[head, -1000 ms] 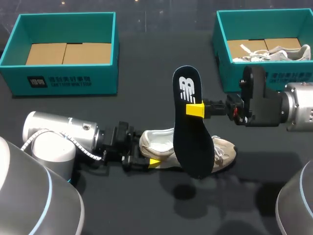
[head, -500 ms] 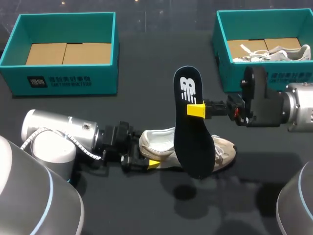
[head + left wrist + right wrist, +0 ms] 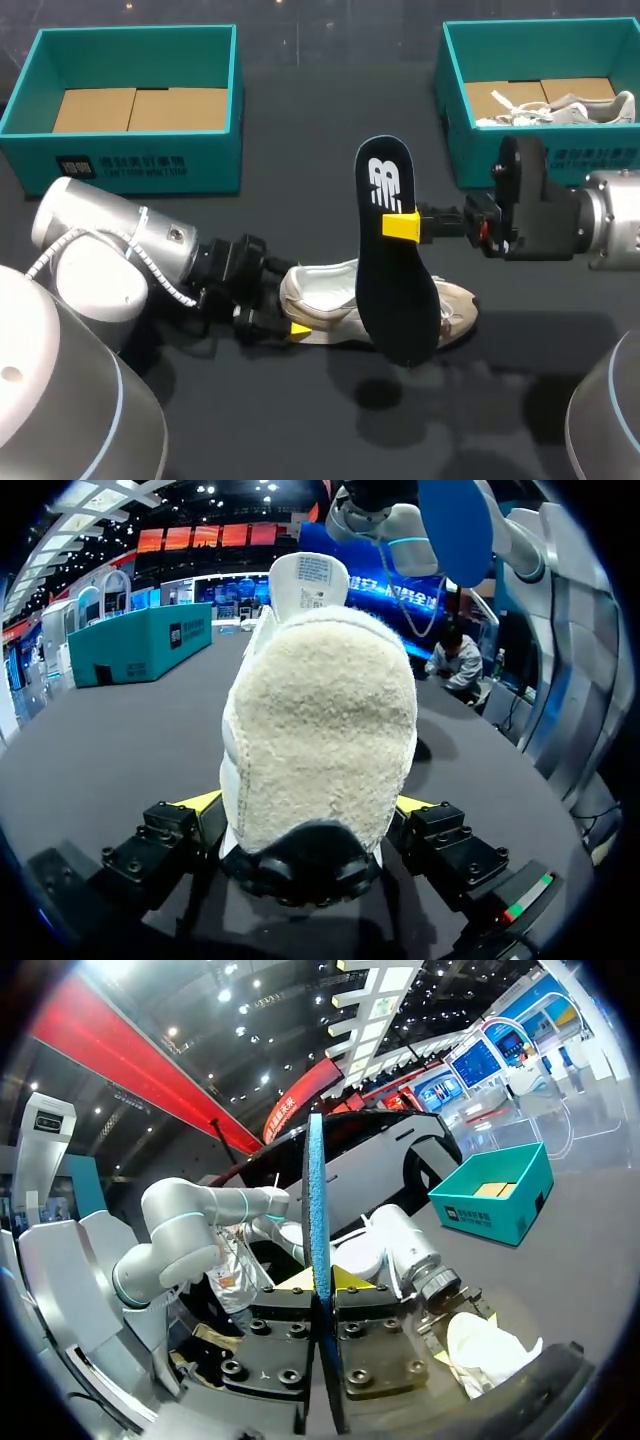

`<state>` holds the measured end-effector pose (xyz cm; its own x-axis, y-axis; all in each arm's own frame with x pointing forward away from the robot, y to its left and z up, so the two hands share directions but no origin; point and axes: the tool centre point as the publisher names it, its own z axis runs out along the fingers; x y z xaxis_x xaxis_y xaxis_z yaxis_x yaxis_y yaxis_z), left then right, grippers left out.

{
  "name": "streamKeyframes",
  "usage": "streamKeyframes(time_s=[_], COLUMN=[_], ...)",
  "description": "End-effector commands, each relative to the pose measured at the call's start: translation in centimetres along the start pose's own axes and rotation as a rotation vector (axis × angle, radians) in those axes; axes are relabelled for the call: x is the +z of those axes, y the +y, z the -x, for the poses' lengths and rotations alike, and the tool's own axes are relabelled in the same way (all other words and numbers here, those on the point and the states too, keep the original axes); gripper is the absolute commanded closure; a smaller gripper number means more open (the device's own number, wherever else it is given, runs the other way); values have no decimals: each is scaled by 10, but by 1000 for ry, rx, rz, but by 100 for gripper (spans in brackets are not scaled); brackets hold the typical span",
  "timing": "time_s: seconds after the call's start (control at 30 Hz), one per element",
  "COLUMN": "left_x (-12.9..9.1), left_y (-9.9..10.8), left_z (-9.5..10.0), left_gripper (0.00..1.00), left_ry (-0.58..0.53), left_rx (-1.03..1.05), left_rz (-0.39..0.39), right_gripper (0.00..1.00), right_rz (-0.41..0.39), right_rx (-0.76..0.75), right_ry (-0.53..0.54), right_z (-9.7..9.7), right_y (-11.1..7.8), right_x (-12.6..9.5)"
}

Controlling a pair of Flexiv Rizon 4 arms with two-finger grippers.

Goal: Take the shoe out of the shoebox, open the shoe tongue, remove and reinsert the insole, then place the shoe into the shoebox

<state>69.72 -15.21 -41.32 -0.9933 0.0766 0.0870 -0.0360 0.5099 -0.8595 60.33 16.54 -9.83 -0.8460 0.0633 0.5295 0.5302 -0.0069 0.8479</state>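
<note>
Left wrist view: left gripper [image 3: 305, 813] is clamped on the heel of the shoe [image 3: 320, 710] — one yellow tip bears on each side, and the jaws stand only as wide as the heel. The heel facing is cream, napped and fuzzy, with a rounded top over a dark, smooth base. A white tongue stands up beyond it.

Right wrist view: right gripper [image 3: 322, 1282] is pinched almost closed on the insole [image 3: 315, 1200], which shows edge-on as a thin blue strip upright between the fingers.

Head view: the right gripper holds the insole upright over the shoe — a long, flat, black, foot-shaped sheet with a white logo near its upper end. Its lower end overlaps the shoe's forefoot; contact cannot be told. The shoe rests on the dark table [image 3: 300, 420] with its toe to the right.

Two teal cardboard boxes stand at the far side. The left box [image 3: 140, 160] shows a brown floor. The right box [image 3: 455, 110] holds a second pale shoe [image 3: 580, 105].
</note>
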Motion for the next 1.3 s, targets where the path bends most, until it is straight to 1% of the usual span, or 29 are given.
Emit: streamKeyframes(time_s=[0.03, 0.23, 0.27, 0.3, 0.37, 0.4, 0.43, 0.5, 0.53, 0.6, 1.17, 1.2, 1.23, 1.27, 1.3], left_x=[-3, -3, -4, -5, -10, -11, -15, -19, -21, -22, -22, -24, -24, -23, -23], left_y=[-3, -3, -5, -8, -14, -16, -19, -22, -23, -25, -25, -28, -33, -36, -38], left_z=[0, 0, -1, 1, 2, 3, 2, 2, 1, 0, 0, -2, -5, -7, -8], left_gripper=[0, 0, 0, 0, 0, 0, 0, 0, 0, 0, 0, 0, 0, 0, 0], left_ry=[5, 5, 14, -10, -2, -23, -6, -35, -13, -30, -30, -31, -38, -49, -34], left_rx=[-1, -1, 19, 6, 7, 6, 12, 13, 12, 34, 34, 43, 45, 60, 70], left_rz=[29, 29, 37, 78, 100, 138, 149, 245, 277, 464, 464, 460, 514, 540, 552], right_gripper=[100, 100, 100, 100, 100, 100, 100, 100, 100, 100, 100, 100, 100, 100, 100], right_rz=[2, 2, 2, 2, 2, 2, 2, 2, 2, 2, 2, 2, 2, 2, 2], right_rx=[0, 0, 0, 0, 0, 0, 0, 0, 0, 0, 0, 0, 0, 0, 0], right_ry=[-2, -2, -2, -2, -2, -2, -2, -2, -2, -2, -2, -2, -2, -2, -2], right_z=[-1, -1, -1, -1, -1, -1, -1, -1, -1, -1, -1, -1, -1, -1, -1], right_y=[-1, -1, -1, -1, -1, -1, -1, -1, -1, -1, -1, -1, -1, -1, -1], right_x=[1, 1, 1, 1, 1, 1, 1, 1, 1, 1, 1, 1, 1, 1, 1])
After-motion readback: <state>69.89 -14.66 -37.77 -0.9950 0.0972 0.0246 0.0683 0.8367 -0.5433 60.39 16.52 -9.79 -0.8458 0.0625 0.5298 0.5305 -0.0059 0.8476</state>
